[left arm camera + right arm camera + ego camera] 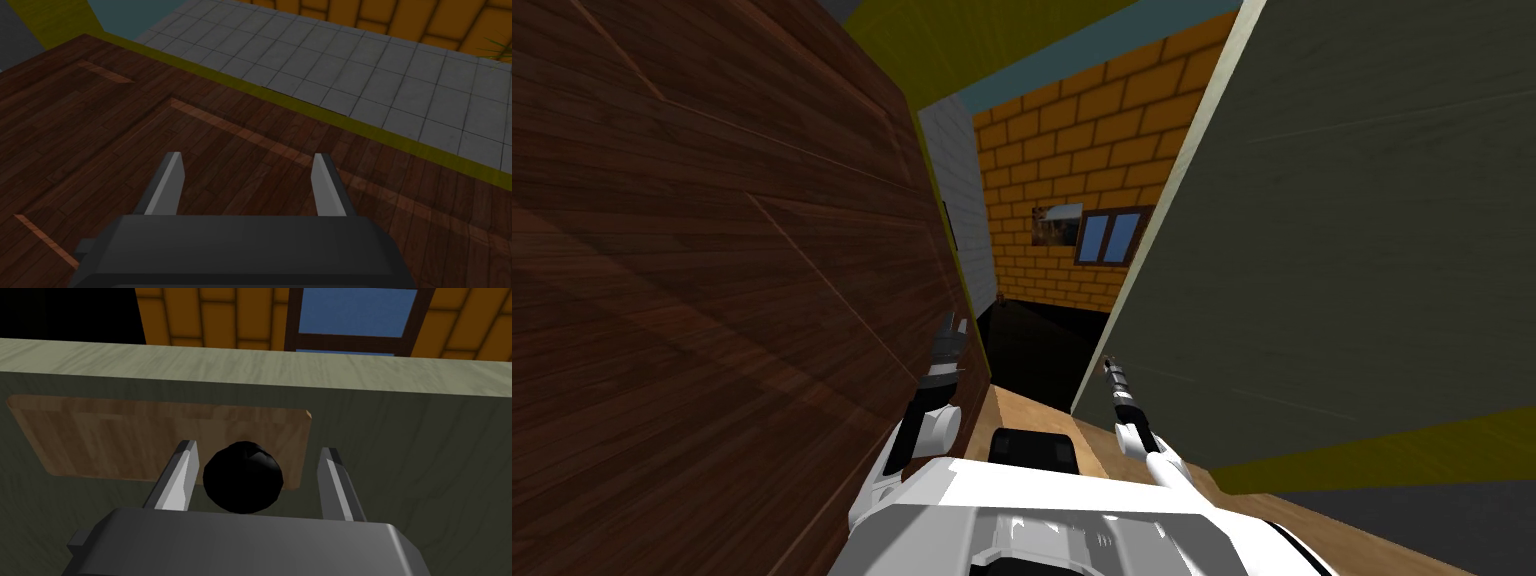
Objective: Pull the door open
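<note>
Knob, black, sits between the spread fingers of my right gripper, not clamped. It is mounted on a wood plate on the grey-green door, at 2 o'clock. My left gripper is wide open over a dark wood panel at 10 o'clock.

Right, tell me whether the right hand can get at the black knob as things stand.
Probably yes: the right hand is open and the black knob sits between its fingers, nothing in between; it only has to close.
</note>
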You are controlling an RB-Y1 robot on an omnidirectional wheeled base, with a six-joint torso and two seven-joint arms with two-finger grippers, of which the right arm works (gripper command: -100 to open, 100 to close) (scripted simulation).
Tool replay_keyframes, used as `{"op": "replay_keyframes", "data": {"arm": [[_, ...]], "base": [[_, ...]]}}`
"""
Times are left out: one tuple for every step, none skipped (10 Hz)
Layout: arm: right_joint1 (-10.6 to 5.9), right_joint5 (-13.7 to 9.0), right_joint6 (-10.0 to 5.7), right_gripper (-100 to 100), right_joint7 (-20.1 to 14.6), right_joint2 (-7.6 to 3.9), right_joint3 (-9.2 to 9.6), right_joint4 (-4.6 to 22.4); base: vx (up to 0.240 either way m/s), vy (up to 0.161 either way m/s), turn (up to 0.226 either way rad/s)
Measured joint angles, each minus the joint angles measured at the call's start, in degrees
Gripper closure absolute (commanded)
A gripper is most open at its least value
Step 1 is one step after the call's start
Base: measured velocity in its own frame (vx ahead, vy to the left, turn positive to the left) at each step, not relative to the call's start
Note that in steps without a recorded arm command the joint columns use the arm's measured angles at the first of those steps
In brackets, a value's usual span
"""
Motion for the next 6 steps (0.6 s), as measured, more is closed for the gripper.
{"op": "replay_keyframes", "data": {"arm": [[0.0,0.0,0.16,100,0.06,0.01,0.0,-0.04],[-0.03,0.02,0.18,100,0.09,0.03,0.02,-0.08],[-0.04,0.03,0.19,100,0.1,0.05,0.04,-0.09],[-0.04,0.03,0.19,100,0.1,0.06,0.05,-0.09],[-0.04,0.03,0.2,100,0.09,0.06,0.04,-0.09],[-0.07,0.25,-0.03,100,-0.32,-0.28,0.38,0.11]], "base": [[-0.011,-0.004,0.006],[0.0,0.0,0.0],[0.0,0.0,0.0],[0.0,0.0,0.0],[-0.102,-0.003,0.083],[-0.184,-0.046,0.091]]}}
